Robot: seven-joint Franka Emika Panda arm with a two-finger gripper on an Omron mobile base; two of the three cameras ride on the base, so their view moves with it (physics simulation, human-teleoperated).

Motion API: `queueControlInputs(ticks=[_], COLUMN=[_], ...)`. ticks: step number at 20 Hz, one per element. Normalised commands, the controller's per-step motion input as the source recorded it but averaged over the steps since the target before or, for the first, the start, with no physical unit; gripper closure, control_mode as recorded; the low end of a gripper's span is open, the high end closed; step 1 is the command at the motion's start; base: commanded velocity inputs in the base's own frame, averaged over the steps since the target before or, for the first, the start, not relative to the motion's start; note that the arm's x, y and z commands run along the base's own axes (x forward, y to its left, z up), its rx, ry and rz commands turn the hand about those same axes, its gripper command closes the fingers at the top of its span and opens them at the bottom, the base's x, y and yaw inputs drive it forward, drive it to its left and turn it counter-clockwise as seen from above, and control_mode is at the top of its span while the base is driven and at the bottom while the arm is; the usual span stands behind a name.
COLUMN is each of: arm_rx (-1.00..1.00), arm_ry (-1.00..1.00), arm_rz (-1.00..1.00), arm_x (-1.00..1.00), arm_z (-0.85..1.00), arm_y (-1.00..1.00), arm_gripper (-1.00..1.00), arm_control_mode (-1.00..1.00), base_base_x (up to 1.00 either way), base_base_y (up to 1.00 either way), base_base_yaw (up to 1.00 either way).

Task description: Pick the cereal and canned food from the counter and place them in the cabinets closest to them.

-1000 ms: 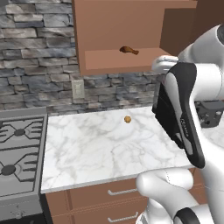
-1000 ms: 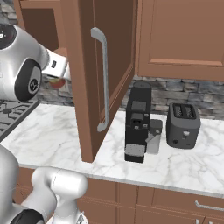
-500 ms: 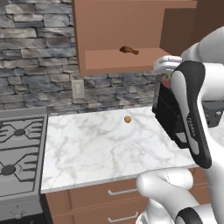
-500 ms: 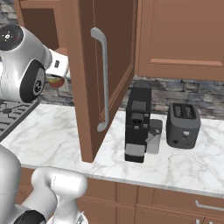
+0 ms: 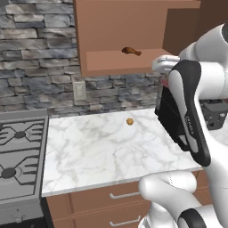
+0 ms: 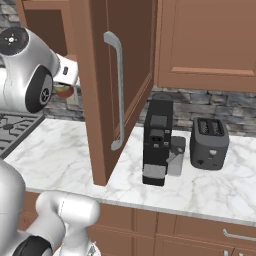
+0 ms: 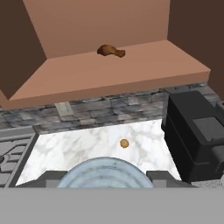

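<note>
The open cabinet [image 5: 124, 62] hangs over the surface [image 5: 98, 151]. Its door [image 6: 100, 75], with the grey bar handle [image 6: 117, 97], stands swung out toward the near side. The marble surface runs from the stovetop [image 5: 18, 151] at the left to the black coffee machine [image 6: 157, 140] and the dark toaster [image 6: 209, 144] at the right. None of these has changed place since one second ago, and the views have not shifted either.

The white arm [image 5: 191, 116] rises at the near right. Its dark middle link has turned a little during the last second, but the hand stays almost at the same spot, in the air in front of the open cabinet, a little above the level of the shelf and near the door.

The fingers [image 7: 158, 176] are clamped on the canned food [image 7: 105, 171]. Its round grey-blue lid shows between them in the hand view, and its red side shows by the door in the right base view.

On the shelf lies a small brown piece of food [image 5: 131, 51], toward the far side. On the surface, near the far wall, lies a small round brown thing [image 5: 129, 120]. Both lie as before.
</note>
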Motion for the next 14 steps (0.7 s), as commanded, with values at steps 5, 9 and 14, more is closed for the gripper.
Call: queueControlInputs(ticks=[5, 9, 14], arm_rx=[0.0, 0.0, 0.0], arm_ry=[0.0, 0.0, 0.0], arm_rz=[0.0, 0.0, 0.0], arm_x=[0.23, 0.24, 0.2], arm_z=[0.0, 0.0, 0.0], arm_y=[0.12, 0.12, 0.1], arm_gripper=[1.0, 1.0, 1.0], arm_control_mode=[-1.0, -1.0, -1.0], base_base_x=[0.0, 0.0, 0.0], base_base_y=[0.0, 0.0, 0.0], base_base_yaw=[0.0, 0.0, 0.0])
